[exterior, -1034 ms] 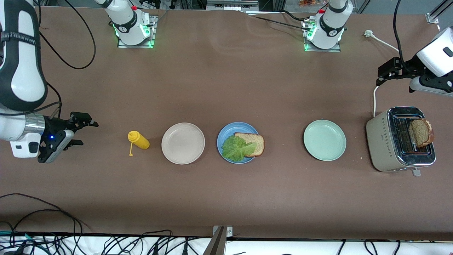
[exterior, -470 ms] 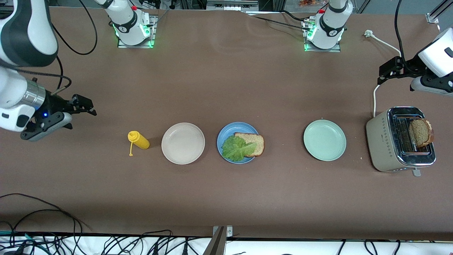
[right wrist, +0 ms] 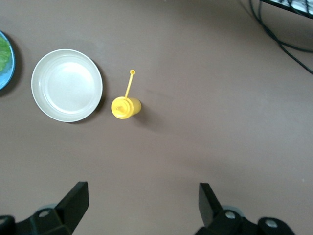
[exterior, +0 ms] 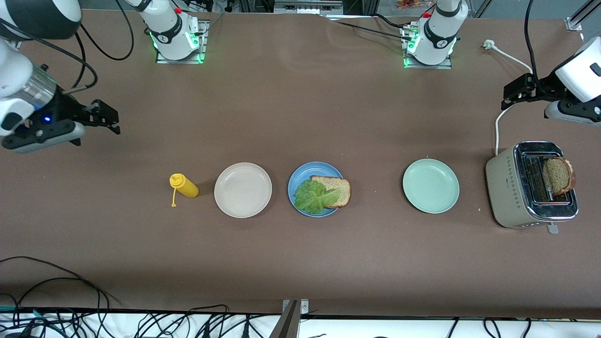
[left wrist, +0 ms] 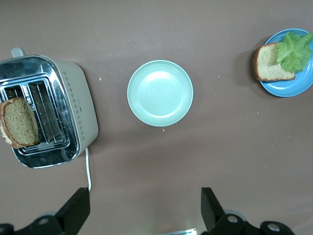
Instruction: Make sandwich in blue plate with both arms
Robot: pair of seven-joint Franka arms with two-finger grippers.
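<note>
The blue plate (exterior: 300, 174) lies mid-table, between the beige and pale green plates. On it rests one bread slice (exterior: 339, 188), overhanging the rim, with a green lettuce leaf (exterior: 312, 197) laid partly over it. A second bread slice (exterior: 557, 175) stands in a slot of the toaster (exterior: 512, 188). My left gripper (exterior: 509, 96) hangs open and empty over the table beside the toaster; its view shows the toaster's slice (left wrist: 19, 122) and the plate's bread (left wrist: 268, 63). My right gripper (exterior: 110, 123) is open and empty above the table's right-arm end.
A yellow squeeze bottle (exterior: 184, 187) lies beside the beige plate (exterior: 242, 189). The pale green plate (exterior: 430, 186) sits between the blue plate and the toaster. The toaster's white cord (exterior: 496, 134) runs toward the bases. Cables hang along the table edge nearest the front camera.
My right arm has drawn back toward the robots' bases, away from the bottle, with its gripper still open. The left arm has barely shifted. Nothing on the table has moved.
</note>
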